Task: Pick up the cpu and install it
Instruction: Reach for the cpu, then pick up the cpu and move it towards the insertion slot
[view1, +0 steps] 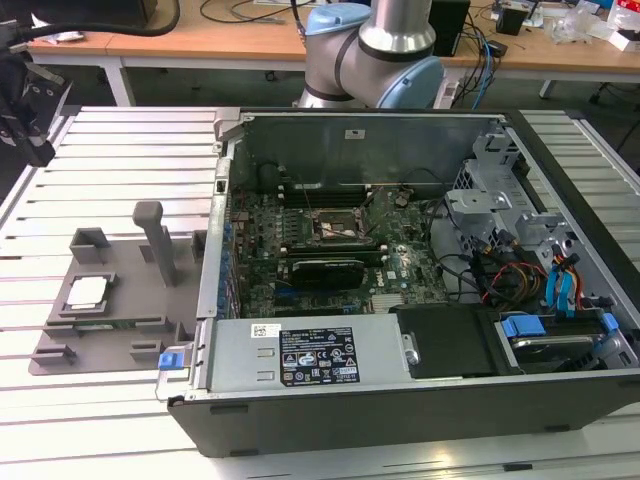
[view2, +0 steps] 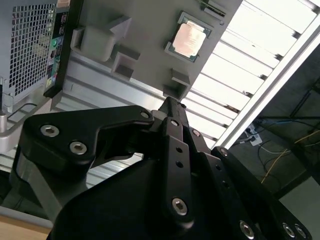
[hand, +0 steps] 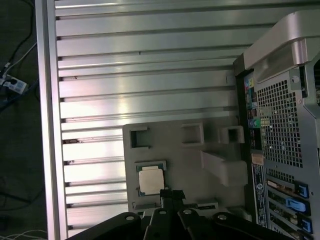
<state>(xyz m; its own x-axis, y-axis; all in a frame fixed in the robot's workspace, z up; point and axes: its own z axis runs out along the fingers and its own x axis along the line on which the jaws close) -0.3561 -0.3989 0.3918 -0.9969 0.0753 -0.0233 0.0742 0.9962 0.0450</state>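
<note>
While the cpu (hand: 151, 180) lies in the tray (hand: 175, 152), the hand (hand: 172, 194) hovers closed

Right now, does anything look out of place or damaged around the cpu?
Nothing stands out. The cpu lies flat and square in its recess on the grey tray, and the gripper hangs above, clear of it.

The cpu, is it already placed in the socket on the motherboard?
No, the cpu lies on the grey tray, outside the computer case.
</note>
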